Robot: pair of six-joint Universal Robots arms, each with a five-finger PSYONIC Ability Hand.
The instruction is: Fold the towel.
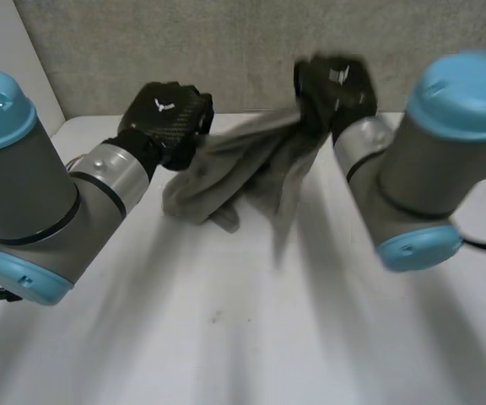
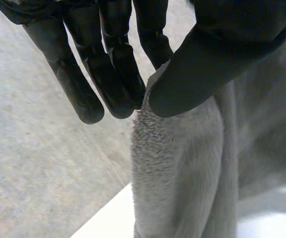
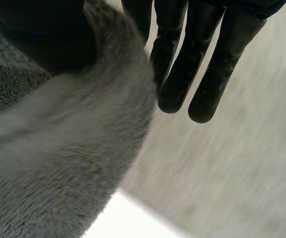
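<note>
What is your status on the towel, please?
Left hand pinching grey towel, right hand pinching its other end. Towel bunched, hanging between them. Nothing in the way.

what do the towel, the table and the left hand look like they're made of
The towel looks like grey terry-type cloth, going by its fuzzy looped nap. The table is white, smooth and matte, perhaps laminate; the look leaves it open. The left hand has a black shell with a woven, carbon-fibre-like pattern on its back; its fingers look like smooth dark plastic or rubber.
</note>
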